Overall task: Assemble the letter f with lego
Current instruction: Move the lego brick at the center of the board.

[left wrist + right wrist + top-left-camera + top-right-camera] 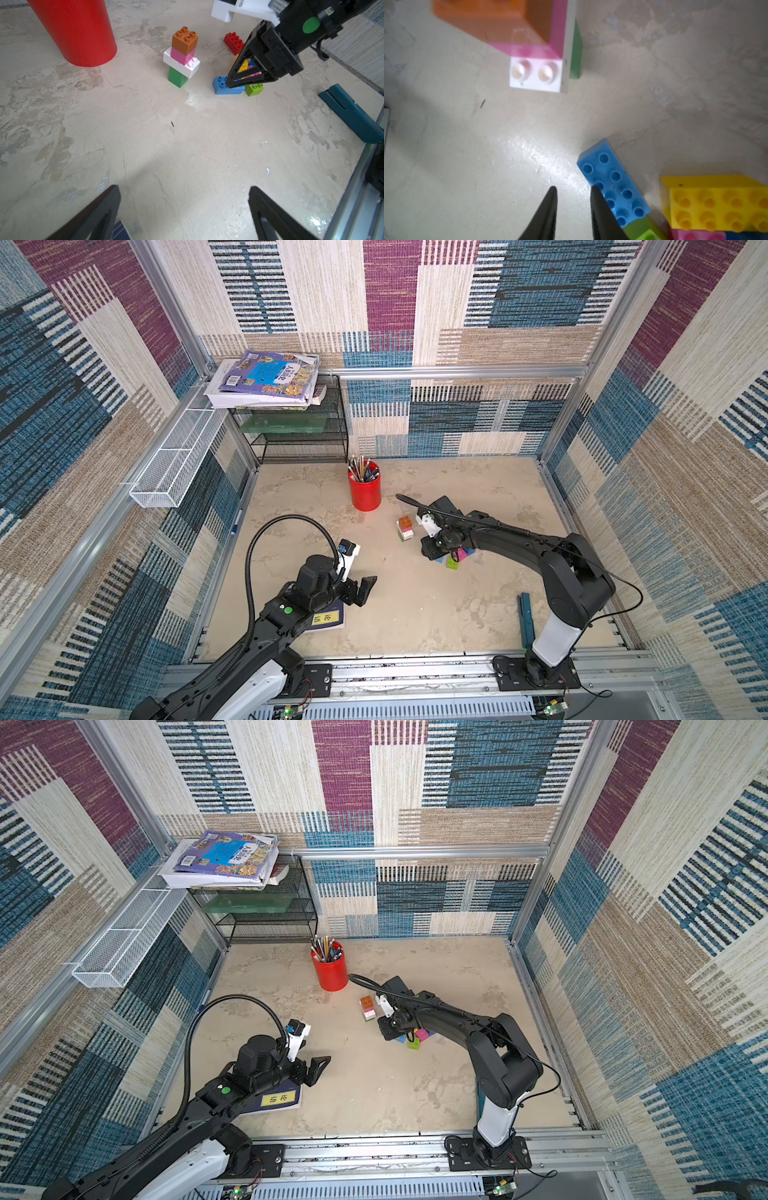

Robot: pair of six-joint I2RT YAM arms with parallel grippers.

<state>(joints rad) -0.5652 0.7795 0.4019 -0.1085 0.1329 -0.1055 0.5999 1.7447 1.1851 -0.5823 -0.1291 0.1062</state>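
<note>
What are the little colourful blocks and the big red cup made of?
The studded stacking bricks look like hard, smooth plastic: bright solid colours, crisp moulded studs, slight shine. The tall red pencil cup has fine vertical ribbing; probably plastic or painted metal, hard to tell.

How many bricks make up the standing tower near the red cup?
4: green brick at the bottom, white oblong brick on it, pink brick above, brown brick on top. No other shows.

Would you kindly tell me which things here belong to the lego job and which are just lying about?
Job: brick stack, blue brick, lime brick, yellow brick, red brick.
Lying about: pencil cup, teal tool, blue book, mesh rack, stacked books.
</note>
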